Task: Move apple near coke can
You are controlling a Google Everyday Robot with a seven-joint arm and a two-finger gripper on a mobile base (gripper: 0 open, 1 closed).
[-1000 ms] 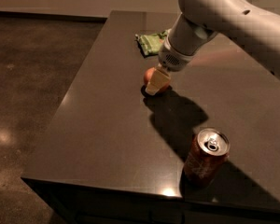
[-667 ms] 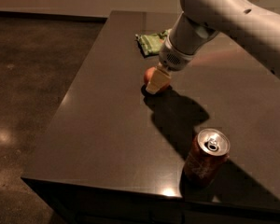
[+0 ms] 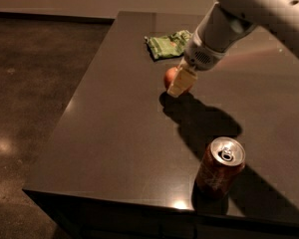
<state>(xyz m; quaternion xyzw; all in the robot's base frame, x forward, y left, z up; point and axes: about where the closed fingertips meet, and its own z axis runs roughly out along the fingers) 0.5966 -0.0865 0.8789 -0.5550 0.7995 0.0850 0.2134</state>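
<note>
Little has moved since the earlier frames: my end effector (image 3: 177,86) stays low at the apple (image 3: 169,76), which has moved a little up and to the right with it, and the can (image 3: 221,167) and the snack bag (image 3: 168,44) keep the same places on the desk (image 3: 124,133).

Arm. My pale arm (image 3: 229,24) enters from the upper right corner and slopes down and to the left, over the middle of the desk. Its grey wrist collar sits just above the end effector.

End effector. It is at the apple's right side, with its cream tip lying across the front of the fruit and covering part of it. It is clamped on the apple.

Apple. Small, round and red-orange, it is near the centre of the desk, a little toward the far side. Only its left half shows beside the end effector.

Can. Red-brown with a silver top and pull tab, it stands upright close to the near edge of the desk, right of centre, well apart from the apple.

Snack bag. Green and crinkled, it lies flat beyond the apple, near the far end of the desk.

Shadow (image 3: 204,123). A dark patch runs over the desk from under the apple toward the can.
</note>
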